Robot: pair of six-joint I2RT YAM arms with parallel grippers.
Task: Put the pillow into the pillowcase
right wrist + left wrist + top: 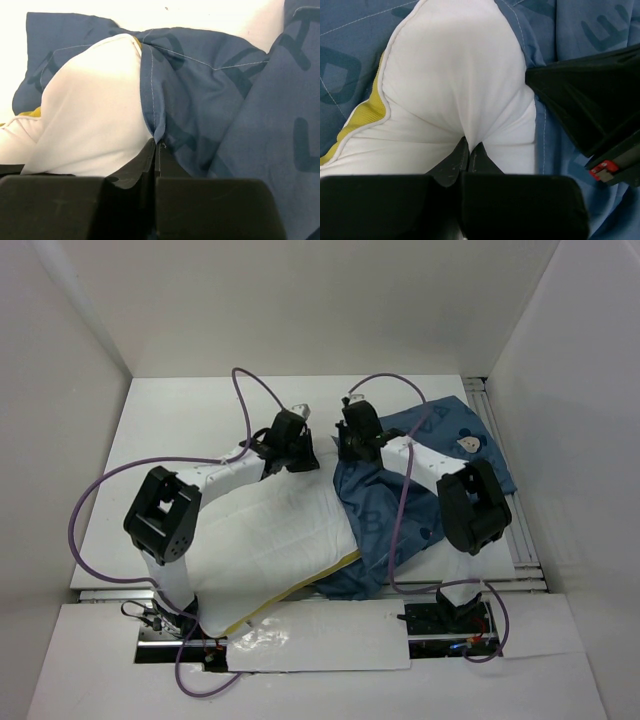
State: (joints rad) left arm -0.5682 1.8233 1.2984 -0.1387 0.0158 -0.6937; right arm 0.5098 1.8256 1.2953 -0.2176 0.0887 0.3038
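From above, the pillow [270,530] lies across the middle of the table [170,430], its yellow-trimmed edge toward the arm bases. The pillowcase [450,425] is bunched at its right end. That view hides both sets of fingertips.

The wrist cameras show them. The left gripper [469,145] is pinched tight on a fold of the pillow's white corner, with blue cloth on either side. The right gripper [158,144] is clamped on the pillowcase's stitched hem, right against the pillow.

The right arm [470,505] lies over the pillowcase and covers part of it. White walls [60,390] box the table in.
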